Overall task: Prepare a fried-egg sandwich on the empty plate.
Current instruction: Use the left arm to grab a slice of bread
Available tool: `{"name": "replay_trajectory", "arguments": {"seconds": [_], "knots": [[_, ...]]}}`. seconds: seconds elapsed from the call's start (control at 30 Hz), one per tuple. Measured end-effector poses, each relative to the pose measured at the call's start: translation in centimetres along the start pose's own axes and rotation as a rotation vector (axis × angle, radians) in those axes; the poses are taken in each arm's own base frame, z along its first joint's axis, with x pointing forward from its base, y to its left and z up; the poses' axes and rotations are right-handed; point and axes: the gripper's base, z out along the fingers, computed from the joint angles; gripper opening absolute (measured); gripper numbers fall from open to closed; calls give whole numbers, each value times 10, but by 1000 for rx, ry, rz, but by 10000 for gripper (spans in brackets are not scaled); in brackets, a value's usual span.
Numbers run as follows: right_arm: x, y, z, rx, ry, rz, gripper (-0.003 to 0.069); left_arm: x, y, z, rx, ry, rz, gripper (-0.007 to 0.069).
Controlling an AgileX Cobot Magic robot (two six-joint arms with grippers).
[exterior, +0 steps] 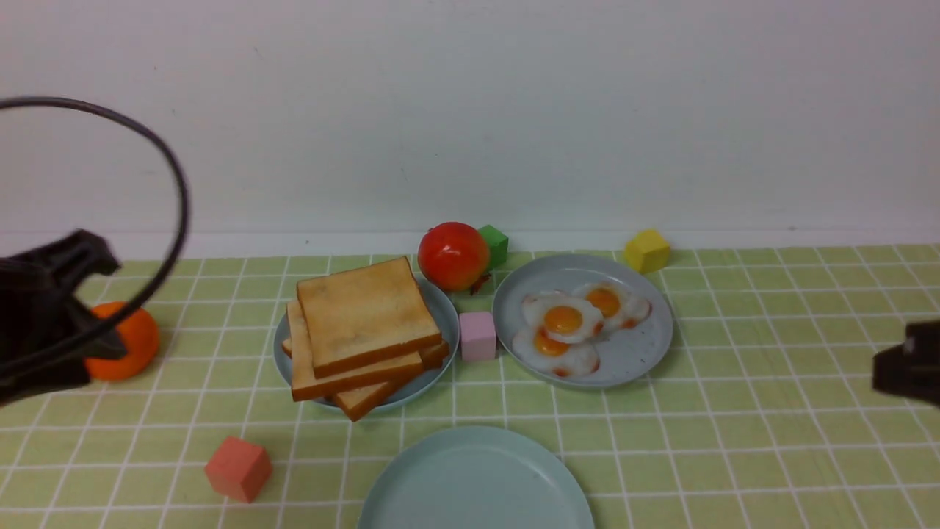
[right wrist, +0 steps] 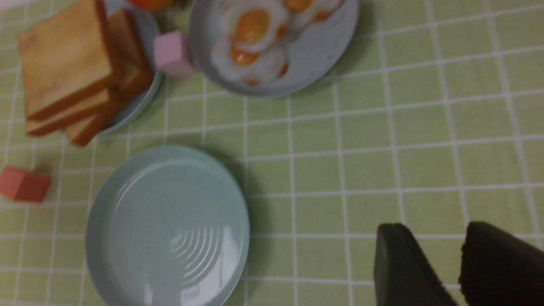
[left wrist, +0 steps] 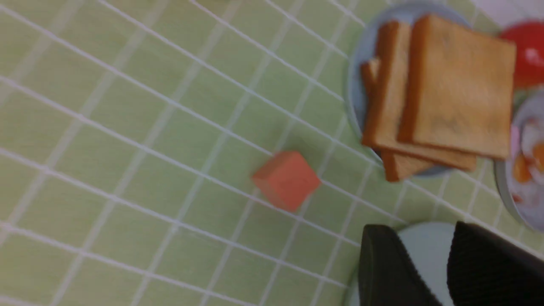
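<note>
Three plates stood on the green checked cloth in the front view. The empty plate (exterior: 477,477), pale mint, lay nearest the robot, midway between the arms, with nothing on it. Behind it to the left, a greyer plate (exterior: 443,312) carried the stack of toast (exterior: 363,323), its slices flat, fanned and overhanging the rim. Behind to the right, a second grey plate (exterior: 639,353) held three overlapping fried eggs (exterior: 562,319). A pink cube (exterior: 477,336) sat between those two plates.

The left gripper (exterior: 55,316) hung at the left edge and the right gripper (exterior: 907,364) at the right edge, both well apart from the food. The toast lay ahead and to the right of the left gripper, which I judged the nearer arm for it. Being square, a slice offered no long axis, only its edges. The eggs lay nearer the right arm.

In the left wrist view the fingers (left wrist: 386,267) stood parted, gripping nothing, with only the pale plate showing between them. A red cube (left wrist: 287,180) lay on open cloth, apart from every plate.

In the right wrist view the fingers (right wrist: 408,267) were likewise spread and bare over the cloth.
</note>
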Motion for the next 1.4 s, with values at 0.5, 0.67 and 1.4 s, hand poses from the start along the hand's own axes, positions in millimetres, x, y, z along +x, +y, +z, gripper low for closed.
{"name": "replay_trajectory", "arguments": {"seconds": [0.5,0.67,1.4], "knots": [[11,8,4,-118,66,-75,241,-48,-15,152,152,194,17,298],[13,8,4,-121,87,-76,241,-53,-13,173,142,214,14,307],[16,11,3,-149,127,-56,241,-53,-12,198,225,224,73,10]]}}
